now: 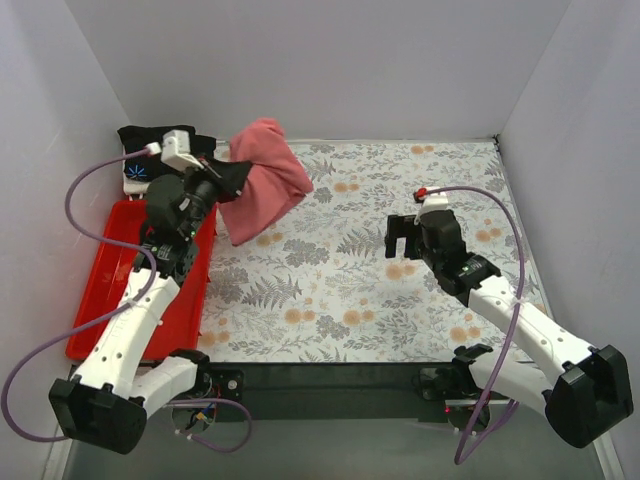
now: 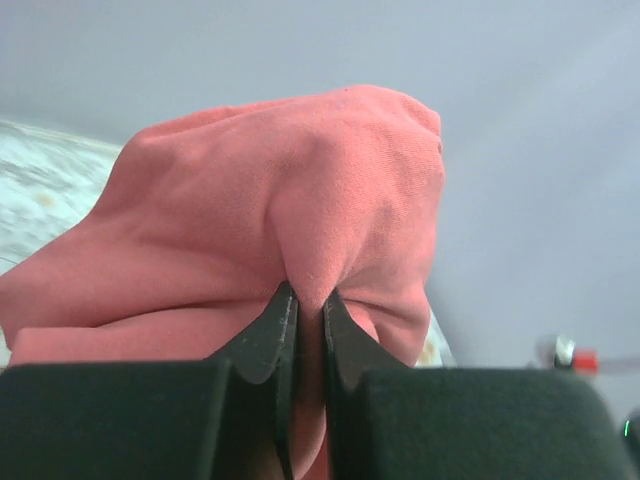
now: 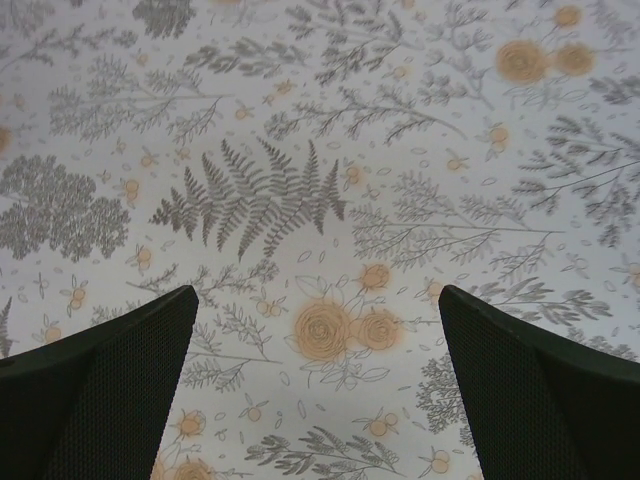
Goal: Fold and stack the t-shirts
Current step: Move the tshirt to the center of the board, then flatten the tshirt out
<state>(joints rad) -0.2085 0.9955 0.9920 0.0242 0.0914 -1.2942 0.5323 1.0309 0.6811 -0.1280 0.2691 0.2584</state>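
My left gripper (image 1: 232,178) is shut on a fold of the salmon-red t-shirt (image 1: 265,178) and holds it bunched above the left back part of the floral cloth. In the left wrist view the shirt (image 2: 290,230) hangs pinched between my fingertips (image 2: 308,305). The black t-shirt (image 1: 150,150) with a blue starburst mark lies at the back left corner, partly behind the arm. My right gripper (image 1: 403,245) is open and empty over the floral cloth, jaws wide apart in the right wrist view (image 3: 318,300). The white t-shirt lies under the black one, mostly hidden.
A red plastic tray (image 1: 110,290) lies along the left side under my left arm. A floral tablecloth (image 1: 350,280) covers the table. White walls close in the back and both sides.
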